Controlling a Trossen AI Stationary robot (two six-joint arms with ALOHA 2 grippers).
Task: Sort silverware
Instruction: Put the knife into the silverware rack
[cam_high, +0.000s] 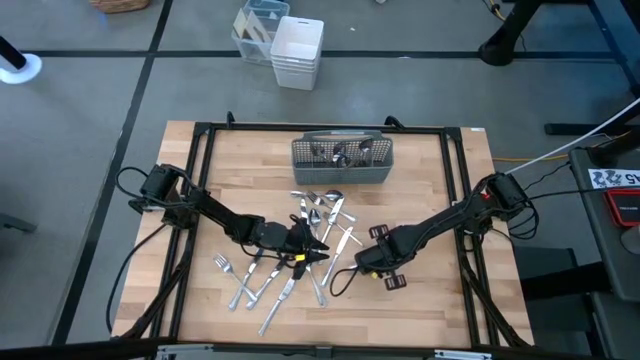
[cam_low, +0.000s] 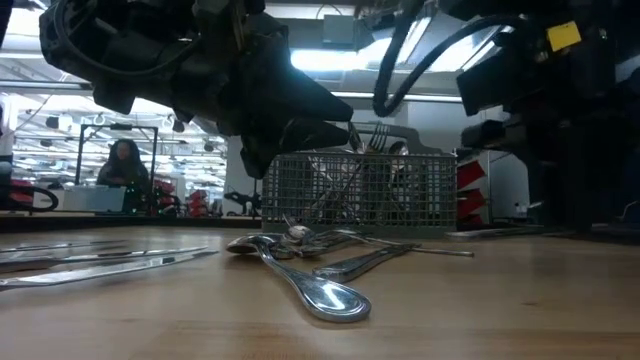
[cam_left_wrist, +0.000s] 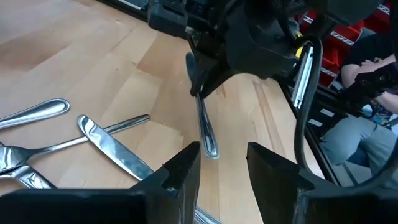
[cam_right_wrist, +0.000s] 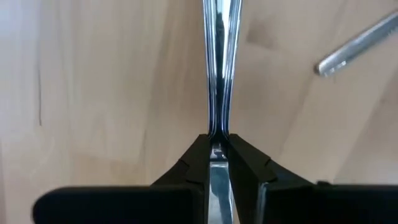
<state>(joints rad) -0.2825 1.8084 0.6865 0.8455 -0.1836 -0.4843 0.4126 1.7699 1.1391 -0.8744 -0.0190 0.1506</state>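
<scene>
Loose silverware (cam_high: 300, 255) lies scattered flat on the wooden table's middle; a spoon (cam_low: 318, 290) lies nearest in the low view. The grey mesh caddy (cam_high: 342, 160) stands toward the far edge with several pieces upright in it. My right gripper (cam_high: 368, 262) points down right of the pile, shut on one slim silver piece (cam_left_wrist: 202, 118). My left gripper (cam_left_wrist: 224, 168) stands open just left of it, low over the pile, facing that piece with nothing between its fingers. My right gripper pinches the slim piece between its two fingers, on its thin edges (cam_right_wrist: 216, 144). The fingers come from above, pointing down, across the piece. The piece lies roughly level between them, close to the table; whether it touches the wood I cannot tell.
White and clear bins (cam_high: 297, 50) stand on the floor beyond the far edge. Black frame rails (cam_high: 200, 180) run along the table's sides. A knife (cam_left_wrist: 115, 152) and other handles lie near my left gripper. A person (cam_left_wrist: 367, 93) sits beyond the table's right side.
</scene>
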